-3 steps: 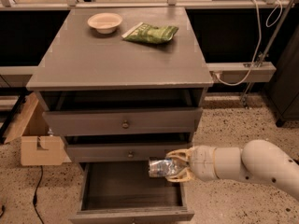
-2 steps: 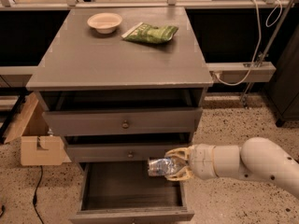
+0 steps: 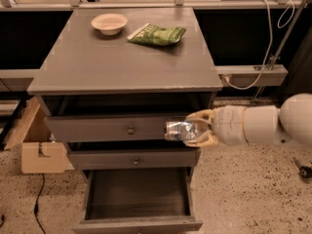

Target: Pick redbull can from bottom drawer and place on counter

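Standing pulled out at the foot of the cabinet, the bottom drawer (image 3: pixel 139 194) shows a bare dark grey interior, with its flat front nearest the camera. Speckled floor (image 3: pixel 243 199) spreads to either side, and a cardboard box (image 3: pixel 36 147) sits on it just left of the cabinet.

Above the open drawer, the end effector (image 3: pixel 190 130) hangs in front of the cabinet's right side, reaching in from the right on a thick white arm (image 3: pixel 253 126). Its yellowish fingers (image 3: pixel 200 116) are clenched around the redbull can (image 3: pixel 178 130), one above it and one below. The can lies sideways in the grasp, its free end pointing left, clear of the bottom drawer. It sits level with the top drawer (image 3: pixel 97 129), in front of that drawer's right end, above the middle drawer (image 3: pixel 112 160) and below the front edge of the tabletop (image 3: pixel 122 65).

Farther back, the tabletop carries two things near its rear edge: a pale bowl (image 3: pixel 109 23) to the left and a green snack bag (image 3: pixel 157 34) lying flat just right of it, the two apart.
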Motion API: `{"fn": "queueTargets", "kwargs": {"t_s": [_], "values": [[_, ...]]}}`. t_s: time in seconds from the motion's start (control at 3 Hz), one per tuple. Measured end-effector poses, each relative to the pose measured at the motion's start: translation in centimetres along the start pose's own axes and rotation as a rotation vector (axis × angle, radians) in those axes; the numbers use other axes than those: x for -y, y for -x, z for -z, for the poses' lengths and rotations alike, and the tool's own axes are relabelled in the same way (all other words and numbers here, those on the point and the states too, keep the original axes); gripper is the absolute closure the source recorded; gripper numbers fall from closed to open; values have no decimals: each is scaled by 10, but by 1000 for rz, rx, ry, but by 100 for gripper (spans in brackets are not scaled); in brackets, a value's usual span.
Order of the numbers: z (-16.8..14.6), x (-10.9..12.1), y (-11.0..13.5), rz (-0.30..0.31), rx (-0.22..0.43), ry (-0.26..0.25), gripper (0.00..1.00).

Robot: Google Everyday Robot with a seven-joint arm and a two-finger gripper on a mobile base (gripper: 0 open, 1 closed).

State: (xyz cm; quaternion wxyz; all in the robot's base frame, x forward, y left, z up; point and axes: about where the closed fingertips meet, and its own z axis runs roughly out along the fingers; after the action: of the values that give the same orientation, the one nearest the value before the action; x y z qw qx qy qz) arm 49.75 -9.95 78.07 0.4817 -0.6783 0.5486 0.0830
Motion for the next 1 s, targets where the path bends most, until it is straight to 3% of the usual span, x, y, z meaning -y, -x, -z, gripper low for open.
{"fn": "queueTargets", "kwargs": {"t_s": [0.33, 0.67, 1.0], "values": [[20, 63, 14, -8, -22, -22, 100], [14, 123, 25, -24, -10, -13, 100], [-11, 168, 28, -61, 7, -2, 100]]}}
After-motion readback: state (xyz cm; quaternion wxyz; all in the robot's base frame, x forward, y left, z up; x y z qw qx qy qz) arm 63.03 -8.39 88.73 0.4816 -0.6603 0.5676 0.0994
